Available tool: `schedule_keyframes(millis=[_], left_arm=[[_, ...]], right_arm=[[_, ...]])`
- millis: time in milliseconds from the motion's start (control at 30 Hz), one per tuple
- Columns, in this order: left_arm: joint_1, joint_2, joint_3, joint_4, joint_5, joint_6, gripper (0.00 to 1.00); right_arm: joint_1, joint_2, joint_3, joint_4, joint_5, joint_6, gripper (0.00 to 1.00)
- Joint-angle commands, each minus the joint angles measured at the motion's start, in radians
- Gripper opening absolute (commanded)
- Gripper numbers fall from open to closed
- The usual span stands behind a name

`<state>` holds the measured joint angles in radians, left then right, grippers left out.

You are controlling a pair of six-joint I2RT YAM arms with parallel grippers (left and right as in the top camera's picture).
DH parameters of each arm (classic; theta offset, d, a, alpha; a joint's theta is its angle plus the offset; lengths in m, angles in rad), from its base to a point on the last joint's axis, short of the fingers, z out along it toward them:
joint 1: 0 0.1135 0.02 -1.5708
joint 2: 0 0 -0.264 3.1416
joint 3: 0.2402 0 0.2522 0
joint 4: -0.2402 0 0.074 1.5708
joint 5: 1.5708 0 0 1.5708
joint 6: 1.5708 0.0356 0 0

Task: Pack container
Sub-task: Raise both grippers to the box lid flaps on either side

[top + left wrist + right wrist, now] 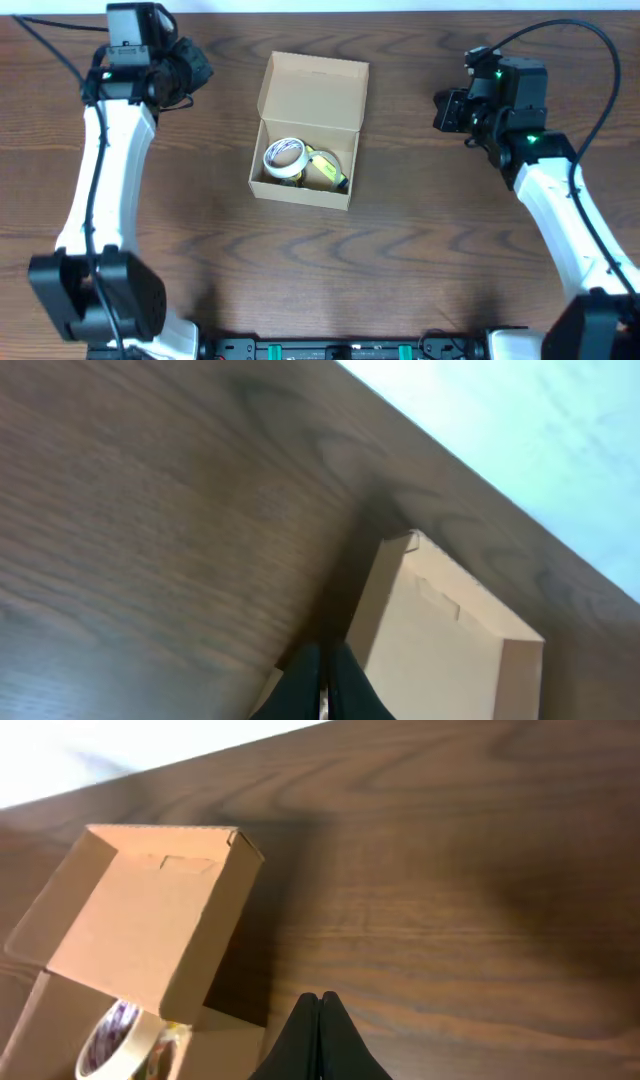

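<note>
— Claws?
— Left claw (323,698) and right claw (320,1038) both clenched on nothing, well apart from the box (300,193), one each side.
— The box?
— Mid-table, flap (315,92) open toward the far side, tape rolls (284,157) inside; any print there is too small to read. Dark wood-grain table (420,260), pale beyond its far edge.

one container (312,90), two tape rolls (284,157)

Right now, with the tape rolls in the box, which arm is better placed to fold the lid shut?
Neither clearly: the left pincer, shut and empty, sits across bare table from the lid; the right pincer, also shut, has bare table between it and the lid.
</note>
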<state>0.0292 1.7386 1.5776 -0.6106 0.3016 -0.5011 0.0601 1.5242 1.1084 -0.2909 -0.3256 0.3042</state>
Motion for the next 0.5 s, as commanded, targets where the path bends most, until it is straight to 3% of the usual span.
schedule_keyframes(millis=[0, 100, 267, 467], left_arm=[[0.005, 0.063, -0.004, 0.027, 0.010, -0.020, 0.06], [0.008, 0.128, -0.004, 0.025, 0.031, -0.025, 0.06], [0.050, 0.259, -0.004, 0.052, 0.252, -0.116, 0.06], [0.060, 0.351, -0.004, 0.076, 0.379, -0.156, 0.06]], right_arm=[[-0.008, 0.053, 0.020, 0.023, -0.066, 0.094, 0.01], [-0.008, 0.121, 0.020, 0.084, -0.160, 0.142, 0.01], [-0.008, 0.283, 0.020, 0.166, -0.327, 0.229, 0.01], [-0.008, 0.395, 0.020, 0.242, -0.434, 0.285, 0.01]])
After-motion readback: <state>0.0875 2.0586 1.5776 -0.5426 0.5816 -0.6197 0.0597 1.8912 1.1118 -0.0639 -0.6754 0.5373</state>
